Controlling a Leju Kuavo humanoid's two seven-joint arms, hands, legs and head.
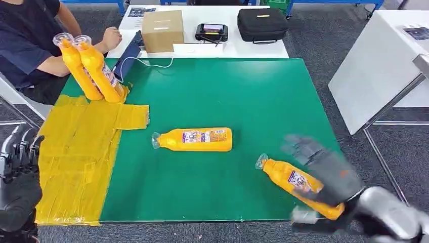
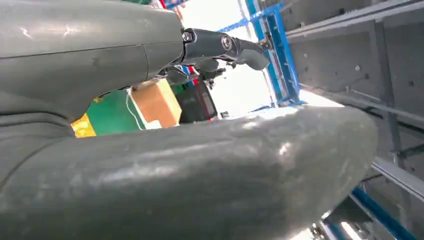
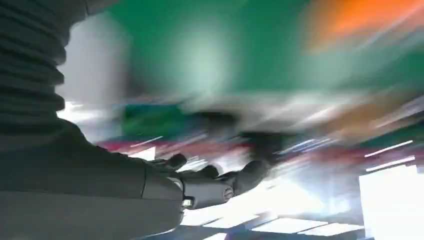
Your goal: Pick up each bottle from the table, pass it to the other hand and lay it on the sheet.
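Observation:
Two orange bottles lie on the green table: one (image 1: 195, 139) in the middle, another (image 1: 296, 183) near the front right edge. My right hand (image 1: 324, 169) hovers blurred over that second bottle with its fingers spread, holding nothing; its wrist view is smeared, with the fingers (image 3: 215, 177) apart. My left hand (image 1: 19, 172) hangs at the table's front left corner beside the yellow sheet (image 1: 81, 157), its fingers apart and nothing in it. In the left wrist view its thumb (image 2: 200, 175) and dark fingers (image 2: 225, 47) hold nothing. Two more orange bottles (image 1: 91, 68) stand upright at the sheet's far end.
The person (image 1: 30, 45) sits at the far left. Behind the green table (image 1: 227, 96) a white table carries a cardboard box (image 1: 162, 30), a black case (image 1: 262, 24) and a small device (image 1: 211, 32). Another white table (image 1: 379, 66) stands to the right.

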